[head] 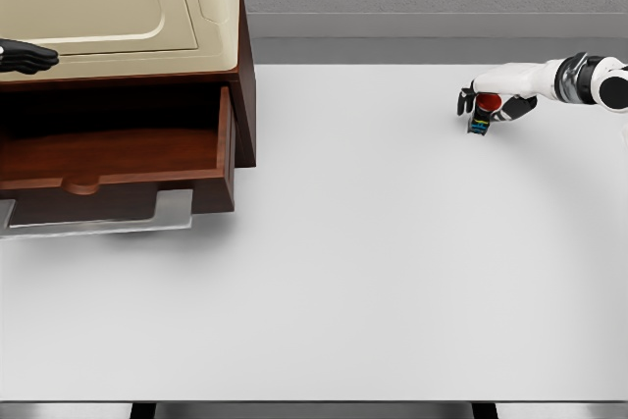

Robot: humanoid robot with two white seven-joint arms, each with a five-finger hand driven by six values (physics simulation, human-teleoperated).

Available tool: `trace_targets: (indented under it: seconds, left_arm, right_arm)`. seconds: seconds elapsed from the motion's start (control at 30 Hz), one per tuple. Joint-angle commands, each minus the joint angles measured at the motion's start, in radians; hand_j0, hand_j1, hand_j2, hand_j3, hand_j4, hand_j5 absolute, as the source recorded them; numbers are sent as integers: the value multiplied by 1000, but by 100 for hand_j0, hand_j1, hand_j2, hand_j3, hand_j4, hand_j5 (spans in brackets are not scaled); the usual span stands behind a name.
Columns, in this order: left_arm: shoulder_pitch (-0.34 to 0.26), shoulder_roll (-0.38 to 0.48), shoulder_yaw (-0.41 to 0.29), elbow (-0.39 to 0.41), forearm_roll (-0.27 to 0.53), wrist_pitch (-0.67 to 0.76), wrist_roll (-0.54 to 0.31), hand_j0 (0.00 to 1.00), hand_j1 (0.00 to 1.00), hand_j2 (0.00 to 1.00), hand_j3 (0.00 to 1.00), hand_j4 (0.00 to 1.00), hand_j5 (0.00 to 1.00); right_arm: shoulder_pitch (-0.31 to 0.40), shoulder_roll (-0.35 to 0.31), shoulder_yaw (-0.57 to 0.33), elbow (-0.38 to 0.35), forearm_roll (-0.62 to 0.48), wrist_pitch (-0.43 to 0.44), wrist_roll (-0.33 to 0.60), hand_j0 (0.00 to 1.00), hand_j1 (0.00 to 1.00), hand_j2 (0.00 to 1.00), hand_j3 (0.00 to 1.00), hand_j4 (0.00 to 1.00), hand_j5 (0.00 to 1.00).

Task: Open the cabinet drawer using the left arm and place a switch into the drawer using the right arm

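Cabinet drawer (118, 159) pulled open at the table's (373, 262) left, switch (480, 126) pinched by right robot hand (488, 105) at far right, left robot hand (26, 57) held flat, empty, on the cabinet top (118, 2).

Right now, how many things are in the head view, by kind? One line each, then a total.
Cabinets: 1, the brown cabinet
Drawers: 1, the open drawer
Switches: 1, the switch in the right robot hand
Tables: 1, the white table
Robot hands: 2, with the left robot hand on the cabinet top
Total: 6
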State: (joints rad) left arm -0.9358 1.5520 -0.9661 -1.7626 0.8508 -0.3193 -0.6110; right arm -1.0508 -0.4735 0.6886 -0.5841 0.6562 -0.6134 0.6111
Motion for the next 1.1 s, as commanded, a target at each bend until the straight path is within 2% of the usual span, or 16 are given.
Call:
trace_targets:
  seconds: [0.0,0.1,0.13,0.2,0.37,0.43,0.5,0.73,0.87,0.97,1.07]
  left_arm:
    - [0,0,1,0,7,2,0,100,100,100,100,100,100]
    - [0,0,1,0,7,2,0,100,100,100,100,100,100]
    - [2,0,1,0,7,2,0,100,100,100,100,100,100]
    - [2,0,1,0,7,2,0,100,100,100,100,100,100]
    - [2,2,1,0,7,0,0,100,100,100,100,100,100]
    - [2,0,1,0,7,2,0,100,100,100,100,100,100]
    - [2,2,1,0,7,2,0,100,100,100,100,100,100]
    - [2,3,1,0,7,2,0,100,100,100,100,100,100]
    - [2,3,1,0,7,0,0,100,100,100,100,100,100]
    - [2,7,1,0,7,0,0,100,100,100,100,100,100]
    - [2,7,1,0,7,2,0,100,100,100,100,100,100]
  right_arm:
    - [0,0,-3,0,-4,3,0,59,59,59,59,59,59]
    - [0,0,-3,0,-4,3,0,60,60,60,60,60,60]
    - [0,0,-3,-2,-3,3,0,63,63,63,63,63,63]
    - [0,0,-3,0,-3,3,0,60,60,60,60,60,60]
    - [0,0,-4,0,-7,3,0,40,40,40,40,40,40]
    - [0,1,-4,0,-9,3,0,35,35,35,35,35,35]
    - [0,1,-4,-2,-12,3,0,25,25,25,25,25,25]
    - [0,3,-9,-16,-15,3,0,18,18,18,18,18,18]
    - [0,6,-11,-20,-15,3,0,18,18,18,18,18,18]
    - [-2,6,-18,-94,-21,3,0,18,18,18,18,18,18]
    - [-2,3,-29,-204,-30,3,0,19,19,19,19,19,19]
